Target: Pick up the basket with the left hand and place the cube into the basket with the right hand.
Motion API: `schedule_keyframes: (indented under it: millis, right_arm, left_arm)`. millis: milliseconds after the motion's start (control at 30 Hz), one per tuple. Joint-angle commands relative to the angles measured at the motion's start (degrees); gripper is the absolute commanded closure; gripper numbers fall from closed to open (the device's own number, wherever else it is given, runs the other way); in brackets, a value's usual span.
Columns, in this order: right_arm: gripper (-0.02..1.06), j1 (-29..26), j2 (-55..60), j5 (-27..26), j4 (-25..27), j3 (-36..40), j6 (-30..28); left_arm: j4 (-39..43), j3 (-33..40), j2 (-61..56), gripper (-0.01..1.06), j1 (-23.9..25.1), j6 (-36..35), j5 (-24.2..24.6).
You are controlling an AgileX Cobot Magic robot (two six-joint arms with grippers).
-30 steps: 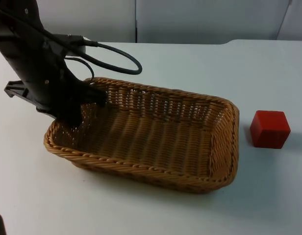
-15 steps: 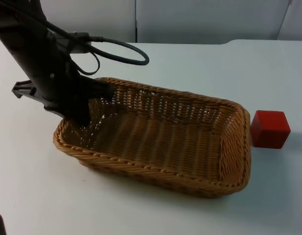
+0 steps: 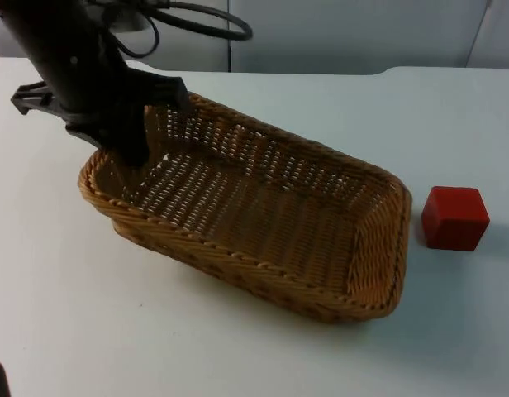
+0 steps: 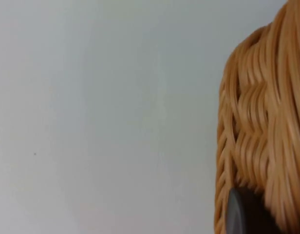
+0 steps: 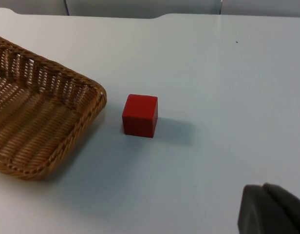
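A woven wicker basket (image 3: 238, 258) lies across the middle of the table in the top view. Its left end is raised off the surface and its right end sits low, so it is tilted. My left gripper (image 3: 135, 154) is shut on the rim at that raised left end, one finger inside the basket. In the left wrist view the basket's weave (image 4: 262, 122) is close up against a black fingertip (image 4: 243, 214). The red cube (image 3: 455, 217) stands on the table just right of the basket, not touching it. My right gripper (image 5: 269, 210) waits above the table, apart from the cube (image 5: 140, 115) and the basket (image 5: 67, 141).
The white table (image 3: 263, 356) stretches in front of the basket and beyond the cube. A grey partition wall (image 3: 345, 33) closes the far edge.
My left arm has lifted the basket's left end and drawn it up and back. The basket now tilts, after first sliding toward the cube. The cube has not moved.
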Motion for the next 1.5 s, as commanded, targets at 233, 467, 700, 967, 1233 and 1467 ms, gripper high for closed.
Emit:
schedule_keyframes:
  millis: [233,467,700,967,1233,1467]
  right_arm:
    - [1.05,0.0,-0.02,-0.45,0.12,0.26,-0.35]
    - [1.05,0.0,-0.02,-0.45,0.12,0.26,-0.35]
    - [1.05,0.0,-0.02,-0.45,0.12,0.26,-0.35]
    - [1.05,0.0,-0.02,-0.45,0.12,0.26,-0.35]
    - [1.05,0.0,-0.02,-0.45,0.12,0.26,-0.35]
    - [1.05,0.0,-0.02,-0.45,0.12,0.26,-0.35]
  left_arm:
    - [-16.98,-0.68,-3.09,1.05,3.95,8.04,1.85]
    - [-20.59,-0.68,-3.17,1.05,3.95,10.11,1.73]
    - [-20.46,-0.68,-3.17,1.05,3.95,10.36,1.73]
    - [-20.46,-0.68,-3.17,1.05,3.95,10.37,0.6]
    - [-20.46,-0.68,-3.17,1.05,3.95,10.37,-1.19]
    - [-20.46,-0.68,-3.17,1.05,3.95,10.37,-1.19]
